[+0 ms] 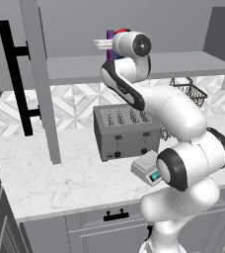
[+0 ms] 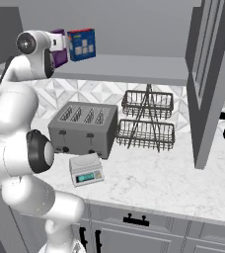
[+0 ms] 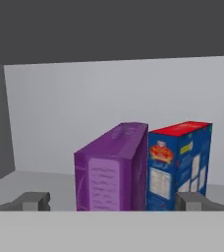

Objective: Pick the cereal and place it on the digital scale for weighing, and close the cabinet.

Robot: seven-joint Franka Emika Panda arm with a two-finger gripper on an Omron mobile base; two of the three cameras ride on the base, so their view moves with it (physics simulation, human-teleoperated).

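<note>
Gripper [image 3: 111, 202] jaws wide, empty, tips flanking cereal [image 3: 113, 170] without touching; cereal upright on shelf inside open cabinet [image 2: 206, 74], close to blue box [image 3: 180, 165] on its right; digital scale [image 2: 86, 169] below on counter [image 2: 149, 180], before toaster [image 2: 83, 128]

My arm [image 1: 178, 123]: white, dark joints, rising from the base, elbow folded back, forearm climbing to shelf height, wrist [image 2: 33, 44] level. My pincer [image 3: 112, 201]: pointing horizontally forward, jaws spread wide, fingertips [image 3: 33, 200] far apart, nothing gripped between them.
</note>
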